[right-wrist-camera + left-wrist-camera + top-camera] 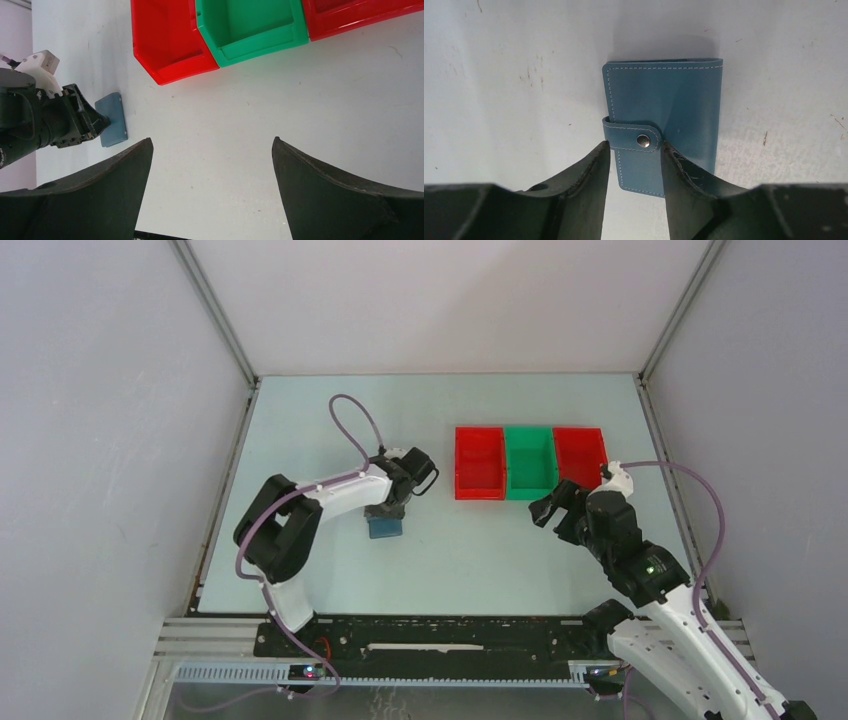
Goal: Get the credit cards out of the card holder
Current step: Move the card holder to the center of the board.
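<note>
With the left gripper (634, 147) half open astride the snap strap (624, 135) at lower centre, catch its edge and peel the card holder (674, 95) open. Hold the wide-open right gripper (212, 140) ready.

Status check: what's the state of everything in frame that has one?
Holder: shut, strap snapped, lying flat.
Left hand: open, straddling the strap, nothing lifted.
Right hand: wide open, empty.
Left red bin: empty.
Green bin: empty.
Right red bin: looks empty, partly hidden.
</note>
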Controlling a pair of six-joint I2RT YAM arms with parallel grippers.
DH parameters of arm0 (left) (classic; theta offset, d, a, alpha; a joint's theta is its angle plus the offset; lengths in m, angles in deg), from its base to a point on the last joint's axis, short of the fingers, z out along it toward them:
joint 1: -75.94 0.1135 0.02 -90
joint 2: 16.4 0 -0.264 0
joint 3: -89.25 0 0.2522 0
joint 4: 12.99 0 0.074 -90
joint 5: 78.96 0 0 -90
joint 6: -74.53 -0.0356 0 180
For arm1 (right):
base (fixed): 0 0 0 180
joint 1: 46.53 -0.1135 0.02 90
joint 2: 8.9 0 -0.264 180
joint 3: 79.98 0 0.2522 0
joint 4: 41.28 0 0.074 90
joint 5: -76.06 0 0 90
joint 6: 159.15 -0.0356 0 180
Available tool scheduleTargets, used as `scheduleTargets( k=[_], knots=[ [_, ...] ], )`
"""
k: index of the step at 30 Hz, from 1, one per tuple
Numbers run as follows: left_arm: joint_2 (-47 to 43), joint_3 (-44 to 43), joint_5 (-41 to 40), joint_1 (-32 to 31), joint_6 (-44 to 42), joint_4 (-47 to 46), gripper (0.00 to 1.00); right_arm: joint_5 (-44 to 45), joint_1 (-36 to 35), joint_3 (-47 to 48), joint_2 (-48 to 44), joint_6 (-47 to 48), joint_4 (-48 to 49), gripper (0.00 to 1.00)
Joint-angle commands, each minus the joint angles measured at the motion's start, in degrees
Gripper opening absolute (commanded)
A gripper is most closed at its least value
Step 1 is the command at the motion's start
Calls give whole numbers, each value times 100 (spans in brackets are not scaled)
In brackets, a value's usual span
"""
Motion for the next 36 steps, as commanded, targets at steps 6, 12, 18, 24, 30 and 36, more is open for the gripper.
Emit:
scheduleTargets(
  k=[6, 12, 18, 24, 30, 36],
  knots=[
    [312, 314, 315, 173, -179, -457, 38, 47, -23, 10, -106, -100, 29, 98],
    [435, 554, 561, 323, -260, -812, 23, 65, -22, 7, -104, -105, 15, 97],
    [426, 633, 402, 430, -277, -826, 1, 86, -29, 10, -114, -118, -52, 97],
    [-287, 822, 807, 420, -466, -1058, 0, -115, -97, -2, 2, -57, 49, 94],
    [-1135, 889, 1645, 424, -593, -1158, 0, -491, -356, -267, 249, -448, 580, 94],
    [-1869, 861, 1714, 420, -575, -931, 0, -761, -742, -527, 698, -843, 1316, 94]
  ],
)
